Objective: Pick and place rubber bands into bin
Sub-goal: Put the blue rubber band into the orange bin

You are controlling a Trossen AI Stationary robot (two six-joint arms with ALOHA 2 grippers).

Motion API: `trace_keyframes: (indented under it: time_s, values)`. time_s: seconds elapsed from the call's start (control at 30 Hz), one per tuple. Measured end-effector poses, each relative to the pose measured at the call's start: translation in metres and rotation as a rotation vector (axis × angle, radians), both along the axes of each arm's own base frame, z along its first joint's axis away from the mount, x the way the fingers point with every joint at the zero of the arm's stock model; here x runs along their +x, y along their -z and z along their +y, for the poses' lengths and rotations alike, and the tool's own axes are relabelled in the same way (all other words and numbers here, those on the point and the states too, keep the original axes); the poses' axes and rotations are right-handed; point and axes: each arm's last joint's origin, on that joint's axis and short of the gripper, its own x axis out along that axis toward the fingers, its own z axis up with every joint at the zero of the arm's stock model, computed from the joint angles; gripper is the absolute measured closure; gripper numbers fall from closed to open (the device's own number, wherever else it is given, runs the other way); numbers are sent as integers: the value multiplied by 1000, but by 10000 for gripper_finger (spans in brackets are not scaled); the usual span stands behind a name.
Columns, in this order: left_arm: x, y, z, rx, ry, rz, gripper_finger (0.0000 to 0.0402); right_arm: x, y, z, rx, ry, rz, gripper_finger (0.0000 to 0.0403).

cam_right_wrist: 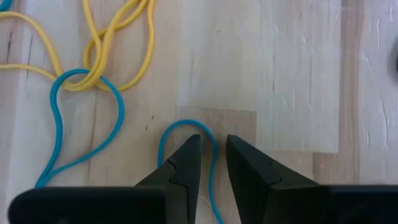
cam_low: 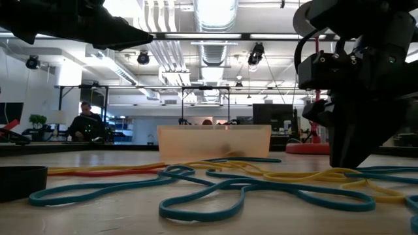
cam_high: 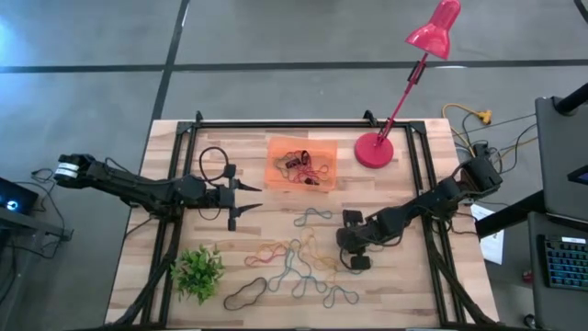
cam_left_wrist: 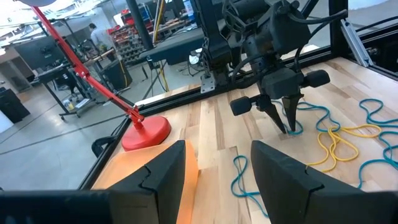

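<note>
Light wooden tabletop (cam_high: pixel 404 285), ringed by a black frame, in a large workshop. Rubber bands (cam_high: pixel 294 262) scattered loose across the front-centre boards: blue, yellow, orange, plus one black loop (cam_high: pixel 246 293) nearest the front edge. Several more bands already inside the bin (cam_high: pixel 278 156), a translucent orange tray at the back centre. One blue band (cam_right_wrist: pixel 163 143) looped around the tip of one finger of the right gripper (cam_right_wrist: pixel 212 148), strand running between the two fingertips; jaws narrowed to a small gap on either side of it, tips down at the table surface, just right of the band cluster. Firm grip: cannot tell. Left gripper (cam_high: pixel 252 200) raised above the table, left of the bin, fingers spread apart, nothing between them. Red desk lamp (cam_high: pixel 375 150) directly right of the bin. Small green plant (cam_high: pixel 198 270) at the front-left corner.
</note>
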Motion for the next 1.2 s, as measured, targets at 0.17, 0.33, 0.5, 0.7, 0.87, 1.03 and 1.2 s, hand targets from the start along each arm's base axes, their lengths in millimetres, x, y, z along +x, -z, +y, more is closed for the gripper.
trace_keyframes:
  time_s: [0.17, 0.33, 0.5, 0.7, 0.87, 1.03, 1.2]
  values:
    - [0, 0, 0, 0, 0, -1, 234, -1, 0, 0, -2, 1, 6, 357]
    - [0, -1, 0, -1, 0, -5, 234, 0, 0, 0, 8, -2, 3, 392]
    - [0, -1, 0, -1, 0, -5, 234, 2, -2, 1, 13, -8, -18, 395]
    - [0, -1, 0, -2, 0, -5, 234, 6, -18, 2, 7, -23, -72, 395]
    - [0, -1, 0, -4, 0, -4, 234, 8, -40, 2, -7, -27, -173, 395]
    - [0, -1, 0, -4, 0, -5, 234, 10, -55, 2, -54, -42, -242, 395]
    - [0, -1, 0, -4, 0, -4, 234, 14, -69, 1, -141, -58, -321, 395]
